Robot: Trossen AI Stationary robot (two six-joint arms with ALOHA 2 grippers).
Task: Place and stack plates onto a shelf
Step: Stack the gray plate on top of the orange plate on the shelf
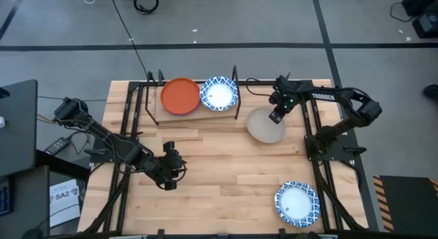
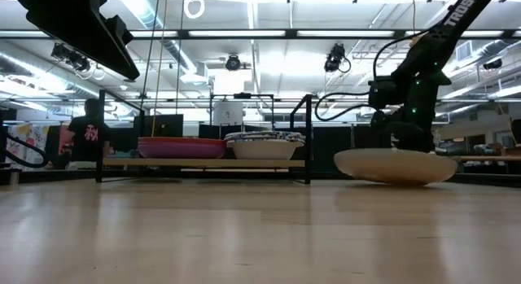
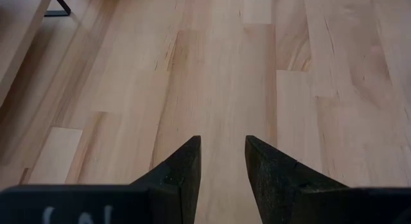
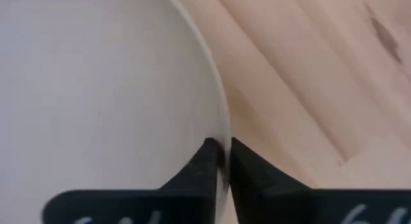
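A plain beige plate [image 1: 264, 126] sits on the table to the right of the shelf [image 1: 156, 113] and shows in the low view as the beige plate [image 2: 396, 165]. My right gripper [image 1: 276, 117] stands at its far-right rim, shut on it. The shelf, a wooden plank in a black frame at the far edge, carries an orange-topped stack [image 1: 181, 96] and a blue-and-white stack [image 1: 219, 93]. Another blue-and-white plate [image 1: 297, 202] lies flat near the table's near right corner. My left gripper [image 1: 171, 168] hovers open over bare wood at centre left. My right gripper [image 4: 219, 147] pinches the beige plate's rim [image 4: 218, 124] between its two fingers, one on the upper face and one beneath. It comes from above on the plate's far-right side. The plate lies about level at the table top [image 2: 396, 180]; whether it is lifted clear, I cannot tell.
The shelf's black upright posts [image 1: 236, 95] stand between the beige plate and the stacks. Black arm-mount frames run along the table's left edge [image 1: 126, 157] and right edge [image 1: 321, 164]. Bare wood lies across the table's middle [image 1: 233, 170]. A person [image 2: 84, 137] stands in the room beyond.
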